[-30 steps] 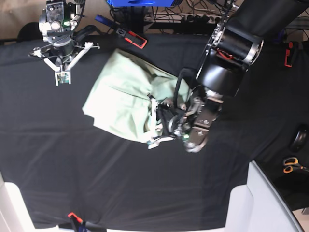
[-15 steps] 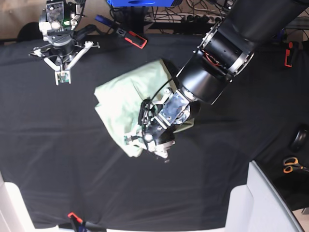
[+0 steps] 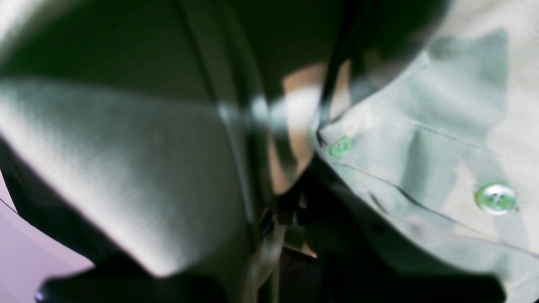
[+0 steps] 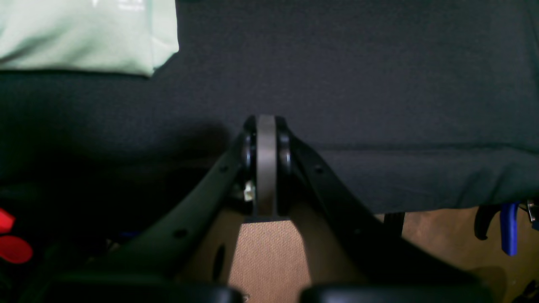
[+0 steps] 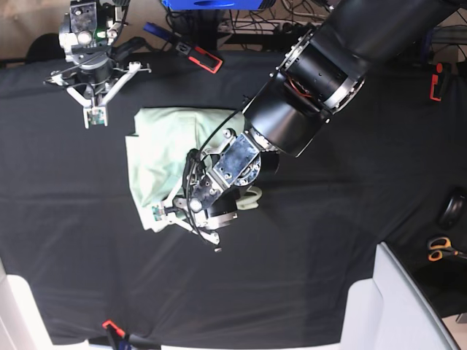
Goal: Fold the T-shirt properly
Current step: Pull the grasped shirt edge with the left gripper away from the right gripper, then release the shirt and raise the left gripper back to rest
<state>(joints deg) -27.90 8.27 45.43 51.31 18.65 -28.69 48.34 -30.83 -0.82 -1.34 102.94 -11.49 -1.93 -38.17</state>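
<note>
The pale mint-green T-shirt [image 5: 162, 149] lies bunched on the black table cloth [image 5: 328, 219], left of centre in the base view. My left gripper [image 5: 162, 214] sits at the shirt's lower left edge, shut on a fold of it, and its big black arm covers the shirt's right part. In the left wrist view the T-shirt [image 3: 421, 139] fills the frame, blurred, with two green buttons showing. My right gripper [image 5: 93, 117] hangs shut and empty at the far left, apart from the shirt. From the right wrist view, the right gripper [image 4: 266, 139] has its pads together, and a T-shirt corner [image 4: 84, 38] lies beyond.
A red-and-black clamp [image 5: 198, 57] lies at the table's far edge. Scissors [image 5: 441, 249] and a dark round object [image 5: 454, 208] sit at the right edge. A white bin [image 5: 408, 306] stands at the lower right. A red clip [image 5: 111, 326] marks the near edge.
My left arm has swung left and forward, turning and dragging the whole bunched shirt along with it; the cloth now lies more compact and further left. The right arm has not moved.
</note>
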